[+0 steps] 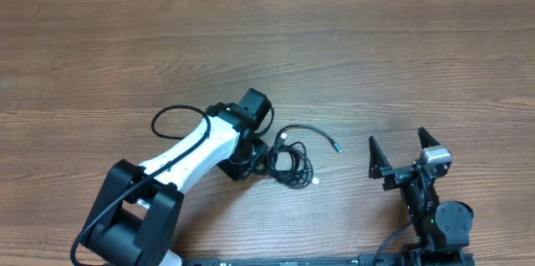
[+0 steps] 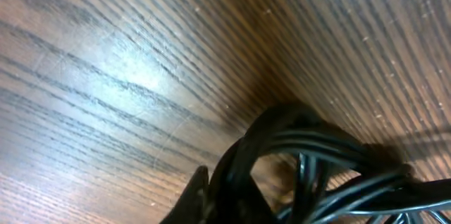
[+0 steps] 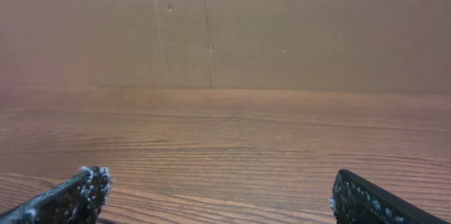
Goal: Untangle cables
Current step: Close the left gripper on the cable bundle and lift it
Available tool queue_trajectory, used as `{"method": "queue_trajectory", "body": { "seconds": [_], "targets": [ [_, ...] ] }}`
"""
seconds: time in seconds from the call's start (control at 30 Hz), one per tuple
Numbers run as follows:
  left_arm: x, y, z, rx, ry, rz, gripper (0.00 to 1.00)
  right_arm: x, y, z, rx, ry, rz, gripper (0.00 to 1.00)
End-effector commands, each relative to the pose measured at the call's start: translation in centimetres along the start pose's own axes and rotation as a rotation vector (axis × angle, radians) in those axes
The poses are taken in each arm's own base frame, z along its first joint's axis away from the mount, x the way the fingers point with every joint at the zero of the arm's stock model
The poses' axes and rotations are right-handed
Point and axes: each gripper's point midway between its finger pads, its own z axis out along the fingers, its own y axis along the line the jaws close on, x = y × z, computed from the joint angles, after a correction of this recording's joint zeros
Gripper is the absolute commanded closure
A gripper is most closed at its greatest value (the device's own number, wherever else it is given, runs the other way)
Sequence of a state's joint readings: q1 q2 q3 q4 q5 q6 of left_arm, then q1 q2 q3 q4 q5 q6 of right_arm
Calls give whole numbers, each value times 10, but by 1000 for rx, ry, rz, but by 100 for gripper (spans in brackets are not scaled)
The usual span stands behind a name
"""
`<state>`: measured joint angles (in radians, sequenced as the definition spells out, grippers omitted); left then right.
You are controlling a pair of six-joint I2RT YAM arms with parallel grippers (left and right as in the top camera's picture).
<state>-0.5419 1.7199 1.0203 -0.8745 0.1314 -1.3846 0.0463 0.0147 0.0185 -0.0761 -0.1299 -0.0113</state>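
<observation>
left gripper [image 1: 253,160]: closed tight on bunched cables [image 1: 294,166]; risked dragging all together and tightening them, not freeing one.

Wood-grain table [image 1: 351,48], brown, faint sheen. The cables [image 1: 294,164] gleam glossy black, silvery metal tip at three o'clock. Right gripper [image 1: 396,137] pads [image 3: 81,194]: rough, pebbled black.

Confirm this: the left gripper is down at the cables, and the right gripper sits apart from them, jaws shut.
Wrong on the jaws: the right gripper stands wide open, as the overhead view shows. The rest holds: the left gripper is down at the cables, the right one apart from them.
</observation>
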Motion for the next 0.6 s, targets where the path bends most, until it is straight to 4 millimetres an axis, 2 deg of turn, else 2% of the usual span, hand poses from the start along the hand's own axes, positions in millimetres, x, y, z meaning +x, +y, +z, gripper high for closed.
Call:
{"method": "queue_trajectory", "body": {
  "seconds": [0.0, 0.07, 0.17, 0.3, 0.4, 0.57],
  "targets": [
    [-2, -5, 0, 4, -10, -2, 96, 2, -2, 0, 8, -4, 3, 0],
    [-3, -10, 0, 24, -16, 49, 96, 2, -2, 0, 8, -4, 3, 0],
    [-6, -35, -3, 121, -39, 289, 96, 2, -2, 0, 8, -4, 3, 0],
    [3, -68, -23, 267, -46, 539, 96, 2, -2, 0, 8, -4, 3, 0],
    [6, -93, -57, 383, -110, 713, 96, 2, -2, 0, 8, -4, 3, 0],
    [4, -116, -127, 512, -315, 950, 96, 2, -2, 0, 8, -4, 3, 0]
  ]
}}
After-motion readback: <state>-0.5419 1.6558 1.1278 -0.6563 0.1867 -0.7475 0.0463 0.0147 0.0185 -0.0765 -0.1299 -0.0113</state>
